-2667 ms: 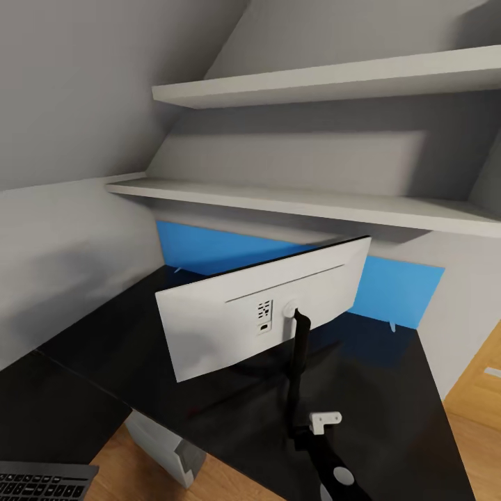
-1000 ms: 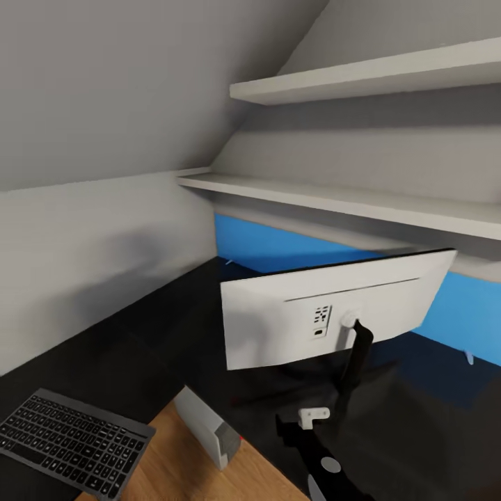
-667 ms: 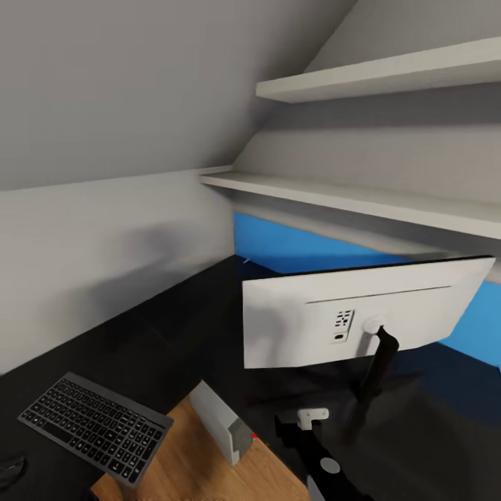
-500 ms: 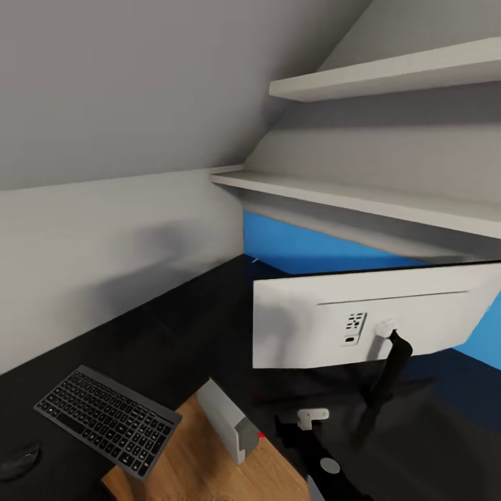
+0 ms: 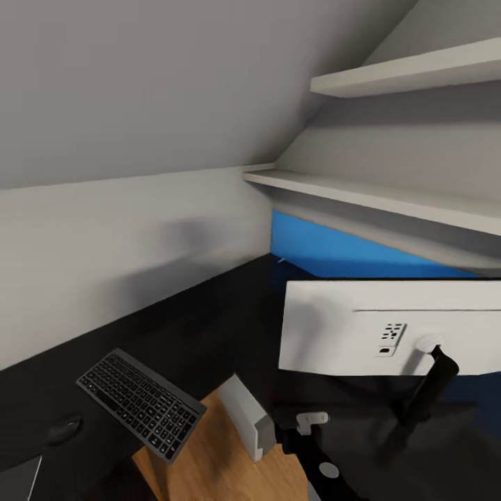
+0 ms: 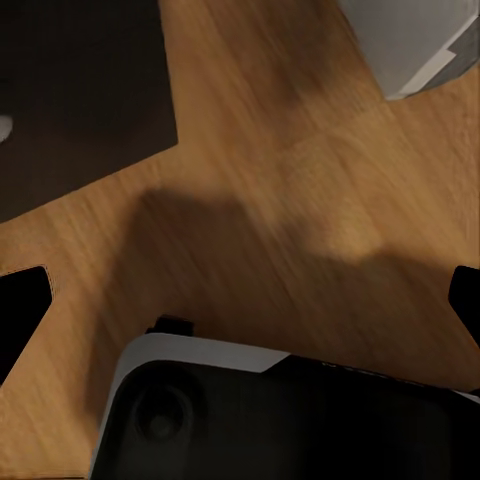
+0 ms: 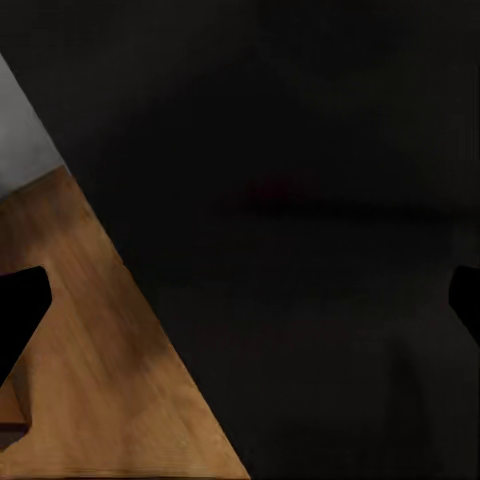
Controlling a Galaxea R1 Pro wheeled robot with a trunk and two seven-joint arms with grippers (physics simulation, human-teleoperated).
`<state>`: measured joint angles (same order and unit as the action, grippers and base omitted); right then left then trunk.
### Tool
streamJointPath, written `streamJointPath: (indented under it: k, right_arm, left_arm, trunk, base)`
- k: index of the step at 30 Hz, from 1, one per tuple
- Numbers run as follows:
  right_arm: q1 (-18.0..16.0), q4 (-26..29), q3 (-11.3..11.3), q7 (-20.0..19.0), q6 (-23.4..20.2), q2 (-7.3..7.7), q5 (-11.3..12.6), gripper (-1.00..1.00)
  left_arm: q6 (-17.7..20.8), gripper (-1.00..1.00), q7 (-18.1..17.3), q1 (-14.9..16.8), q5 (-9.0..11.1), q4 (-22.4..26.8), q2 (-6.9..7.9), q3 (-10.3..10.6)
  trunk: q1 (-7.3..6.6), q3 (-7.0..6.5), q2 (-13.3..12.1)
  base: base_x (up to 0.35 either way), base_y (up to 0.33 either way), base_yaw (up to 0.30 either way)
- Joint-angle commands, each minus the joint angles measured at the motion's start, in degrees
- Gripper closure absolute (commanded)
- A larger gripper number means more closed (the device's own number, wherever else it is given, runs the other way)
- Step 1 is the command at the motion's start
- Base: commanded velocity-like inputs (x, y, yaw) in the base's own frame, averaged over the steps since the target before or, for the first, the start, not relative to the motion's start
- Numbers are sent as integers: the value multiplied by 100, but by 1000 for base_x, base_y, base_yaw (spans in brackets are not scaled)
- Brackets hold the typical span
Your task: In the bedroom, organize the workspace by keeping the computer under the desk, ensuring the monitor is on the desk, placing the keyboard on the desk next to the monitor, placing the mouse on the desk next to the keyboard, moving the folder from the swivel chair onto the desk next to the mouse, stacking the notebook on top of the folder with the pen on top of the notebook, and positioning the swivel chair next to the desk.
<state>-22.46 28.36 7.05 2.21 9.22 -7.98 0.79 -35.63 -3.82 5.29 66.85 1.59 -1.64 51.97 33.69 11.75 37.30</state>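
Observation:
The desk (image 5: 202,327) has a glossy black top and a blue back panel (image 5: 334,247). On it the monitor (image 5: 362,327) stands at the right, its light-grey back toward me on a thin black stand. The dark keyboard (image 5: 142,403) lies at the desk's near left edge, with the small dark mouse (image 5: 64,428) to its left. The light-grey computer (image 5: 247,416) stands on the floor under the desk; its corner (image 6: 420,40) shows in the left wrist view. My left gripper (image 6: 240,305) hangs open over the wooden floor. My right gripper (image 7: 240,300) is open above the desk's black top (image 7: 300,200).
Two white shelves (image 5: 390,202) run along the wall above the desk under a sloping ceiling. A grey flat thing (image 5: 17,480) lies at the near left corner. Wooden floor (image 5: 209,459) shows between the desk's wings. My black arm (image 5: 316,456) rises at the bottom centre.
The camera has swung left: the monitor slid to the picture's right, and the keyboard, then the mouse, came into view. The things themselves have not moved.

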Motion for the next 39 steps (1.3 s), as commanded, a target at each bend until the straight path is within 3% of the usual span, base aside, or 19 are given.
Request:
streamJointPath:
  k: [1,20,39]
  right_arm:
    - [-4,-12,23,24,17,1,-22,-100]
    - [-4,-167,158,130,18,-7,-87,-100]
    - [-4,-265,217,132,19,-2,-88,-100]
  left_arm:
    - [-14,-100,-40,3,61,-9,-3,23]
    - [-14,-100,-40,2,59,-9,-3,24]
    - [-14,-100,-40,3,61,-9,-3,24]
  trunk:
    - [1,11,7]
    - [1,60,7]
    - [1,108,7]
  base:
    - [0,0,266]
    - [-24,0,266]
    - [-284,-37,266]
